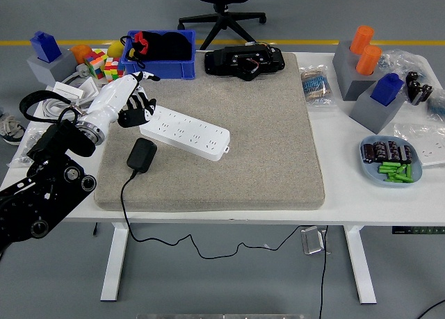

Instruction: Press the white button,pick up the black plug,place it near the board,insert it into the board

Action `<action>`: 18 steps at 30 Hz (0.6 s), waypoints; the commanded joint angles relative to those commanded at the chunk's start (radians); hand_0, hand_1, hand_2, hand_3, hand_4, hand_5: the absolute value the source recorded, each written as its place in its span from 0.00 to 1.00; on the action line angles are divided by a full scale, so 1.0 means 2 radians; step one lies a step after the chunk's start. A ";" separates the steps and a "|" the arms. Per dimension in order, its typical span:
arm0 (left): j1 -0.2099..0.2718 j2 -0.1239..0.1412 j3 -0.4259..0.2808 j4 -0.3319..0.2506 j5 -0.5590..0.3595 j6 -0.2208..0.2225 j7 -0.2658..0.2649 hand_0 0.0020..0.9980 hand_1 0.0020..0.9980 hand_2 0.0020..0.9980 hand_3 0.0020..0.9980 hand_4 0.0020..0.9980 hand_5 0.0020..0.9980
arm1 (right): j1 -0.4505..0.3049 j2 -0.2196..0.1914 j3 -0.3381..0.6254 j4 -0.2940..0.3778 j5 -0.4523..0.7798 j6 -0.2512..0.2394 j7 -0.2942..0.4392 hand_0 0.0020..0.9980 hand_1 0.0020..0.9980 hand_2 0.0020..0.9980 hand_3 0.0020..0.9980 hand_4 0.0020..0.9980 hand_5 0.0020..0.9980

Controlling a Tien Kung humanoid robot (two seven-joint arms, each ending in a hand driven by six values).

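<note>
A white power strip (188, 133) lies slantwise on the grey felt mat (229, 152), its left end toward the robot's arm. My left hand (135, 109), white with black fingers, hovers over that left end with its fingers bent down onto it, where the switch sits hidden beneath them. The black plug (142, 155), a boxy adapter, lies on the mat just below the strip, its black cord (125, 208) running off the front edge of the table. The hand holds nothing. The right arm does not show.
A blue bin (163, 65) with a black and red item stands behind the hand, colour cubes (104, 65) to its left. A black device (243, 60) lies at the mat's back edge. Grey blocks, bags and a blue dish (389, 162) of small parts fill the right side.
</note>
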 joint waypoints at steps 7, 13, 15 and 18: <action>-0.028 -0.002 0.031 0.027 0.002 -0.018 0.006 0.03 0.01 0.10 0.77 0.00 0.00 | 0.000 -0.001 -0.001 0.000 0.001 0.000 0.000 0.77 0.64 0.65 0.61 0.66 0.43; -0.061 -0.006 0.069 0.067 0.001 -0.043 0.025 0.02 0.00 0.10 0.73 0.00 0.00 | 0.001 -0.002 -0.004 0.000 0.002 0.000 0.000 0.77 0.64 0.65 0.61 0.66 0.43; -0.074 -0.008 0.086 0.084 -0.002 -0.046 0.036 0.02 0.00 0.10 0.73 0.00 0.00 | 0.002 -0.002 -0.004 0.000 0.003 0.000 0.000 0.77 0.64 0.65 0.61 0.66 0.43; -0.089 -0.011 0.106 0.103 -0.006 -0.054 0.045 0.02 0.00 0.10 0.71 0.00 0.00 | 0.002 -0.003 -0.004 -0.001 0.003 0.000 0.000 0.77 0.64 0.64 0.61 0.66 0.43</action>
